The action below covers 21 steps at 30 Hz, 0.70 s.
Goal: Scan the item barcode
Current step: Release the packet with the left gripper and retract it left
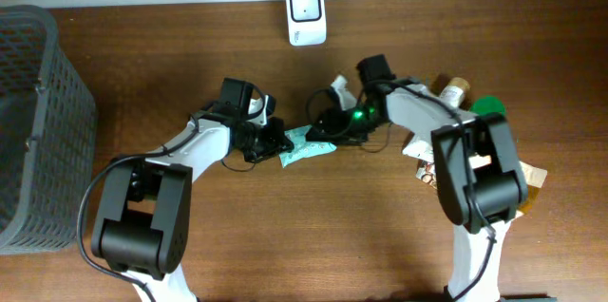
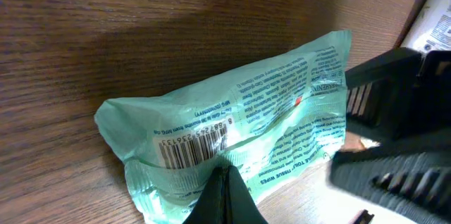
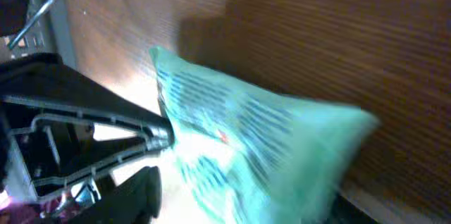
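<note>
The item is a pale green wipes packet on the wooden table between my two grippers. In the left wrist view the packet shows its printed side, with the barcode facing up near its left end. My left gripper is shut, pinching the packet's near edge just below the barcode. My right gripper sits at the packet's other end. In the right wrist view its jaws stand apart, with the blurred packet between them. A small green light glows on the right arm.
A white device sits at the table's back edge. A grey mesh basket fills the left side. A bottle, a green lid and some packages crowd the right.
</note>
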Tool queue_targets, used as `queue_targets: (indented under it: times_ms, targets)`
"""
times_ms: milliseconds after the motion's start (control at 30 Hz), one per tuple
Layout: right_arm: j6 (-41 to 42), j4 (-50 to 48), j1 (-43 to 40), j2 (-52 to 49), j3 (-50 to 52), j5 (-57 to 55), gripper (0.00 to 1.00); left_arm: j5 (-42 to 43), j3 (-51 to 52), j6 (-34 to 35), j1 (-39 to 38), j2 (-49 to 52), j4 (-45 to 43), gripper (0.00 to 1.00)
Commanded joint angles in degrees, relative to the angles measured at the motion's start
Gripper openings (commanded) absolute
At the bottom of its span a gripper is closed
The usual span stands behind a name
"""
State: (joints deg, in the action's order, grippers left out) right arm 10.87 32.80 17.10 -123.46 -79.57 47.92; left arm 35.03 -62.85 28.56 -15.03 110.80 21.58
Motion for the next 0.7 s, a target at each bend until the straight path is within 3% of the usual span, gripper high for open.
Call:
queue_targets:
  times_ms: [0,267,367,467,567,667]
  targets:
    - [3.4,-3.4,2.2,-4.7,0.6,3.3,0.52,-4.2,1.7,0.6,0.0,3.7,1.2,0.00]
    - [3.5,-9.7,3.9,-7.2,0.6,9.1,0.39,-3.9,1.7,0.5,0.0,3.7,1.2,0.00]
    - [3.1,-10.2,4.3,-7.2,0.5,8.9,0.19,-3.9,1.7,0.5,0.0,3.7,1.2,0.00]
    - [3.1,-10.2,4.2,-7.2,0.5,8.9,0.11,-3.1,1.6,0.1,0.0,3.7,0.9,0.00]
    - [2.9,-9.4,3.0,-5.7,0.5,8.9,0.07,-0.3,-0.7,-5.1,1.8,2.8,2.7,0.00]
    - [2.0,-7.5,-0.3,0.9,0.5,8.9,0.04,-0.3,-7.9,-12.0,7.8,-2.3,13.5,0.00]
